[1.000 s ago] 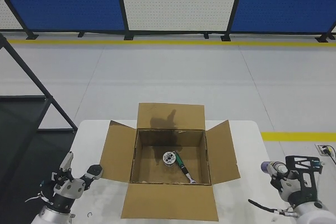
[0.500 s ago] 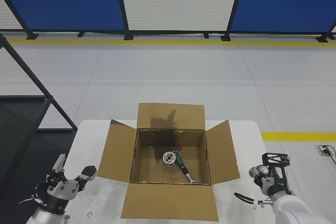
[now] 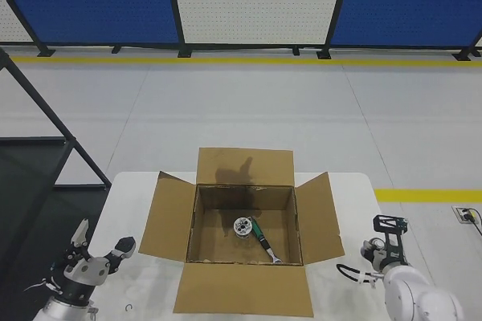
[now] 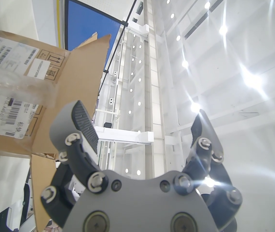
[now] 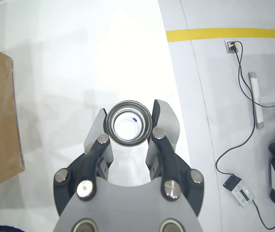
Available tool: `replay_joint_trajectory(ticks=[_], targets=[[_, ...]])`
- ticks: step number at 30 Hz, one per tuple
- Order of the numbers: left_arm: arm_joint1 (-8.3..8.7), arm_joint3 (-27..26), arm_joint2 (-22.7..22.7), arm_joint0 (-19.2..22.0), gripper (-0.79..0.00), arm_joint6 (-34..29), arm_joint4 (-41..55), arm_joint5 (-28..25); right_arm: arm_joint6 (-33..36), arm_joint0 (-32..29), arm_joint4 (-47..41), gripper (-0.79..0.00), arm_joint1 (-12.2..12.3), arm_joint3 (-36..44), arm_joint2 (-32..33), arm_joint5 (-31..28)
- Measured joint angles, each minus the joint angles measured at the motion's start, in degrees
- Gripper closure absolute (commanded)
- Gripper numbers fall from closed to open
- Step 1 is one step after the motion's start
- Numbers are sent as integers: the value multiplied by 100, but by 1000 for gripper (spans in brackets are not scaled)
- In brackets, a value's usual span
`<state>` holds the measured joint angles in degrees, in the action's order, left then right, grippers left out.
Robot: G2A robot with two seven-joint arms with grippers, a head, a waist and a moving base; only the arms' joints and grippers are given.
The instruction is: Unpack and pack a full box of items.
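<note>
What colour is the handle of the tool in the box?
Green handle, clearest in the top view.

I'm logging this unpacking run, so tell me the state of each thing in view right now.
Cardboard box: open, all four flaps folded out.
Round metal part: lying on the box floor.
Green-handled tool: lying in the box beside it.
Left claw: open, empty.
Right claw: shut on the steel cup.
Steel cup: gripped, over the table.
</note>
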<state>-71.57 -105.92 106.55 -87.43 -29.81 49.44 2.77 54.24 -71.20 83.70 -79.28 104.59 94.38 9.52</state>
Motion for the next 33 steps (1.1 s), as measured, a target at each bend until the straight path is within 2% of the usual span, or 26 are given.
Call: replay_joint_trajectory(ticks=[24,26,27,28,29,33], targets=[[3,16,-10,18,-785,38,6,3,-141,103,-431,0,71,-554,215,-46],[3,16,-10,18,-785,38,6,3,-134,108,-437,-302,76,-569,206,-47],[3,16,-10,18,-785,38,6,3,-127,112,-436,-354,80,-583,202,-47],[3,16,-10,18,-785,38,6,3,-121,117,-437,-665,83,-594,202,-47],[3,16,-10,18,-785,38,6,3,-116,123,-443,-785,86,-605,205,-46],[3,16,-10,18,-785,38,6,2,-98,131,-485,-785,100,-605,238,-29]])
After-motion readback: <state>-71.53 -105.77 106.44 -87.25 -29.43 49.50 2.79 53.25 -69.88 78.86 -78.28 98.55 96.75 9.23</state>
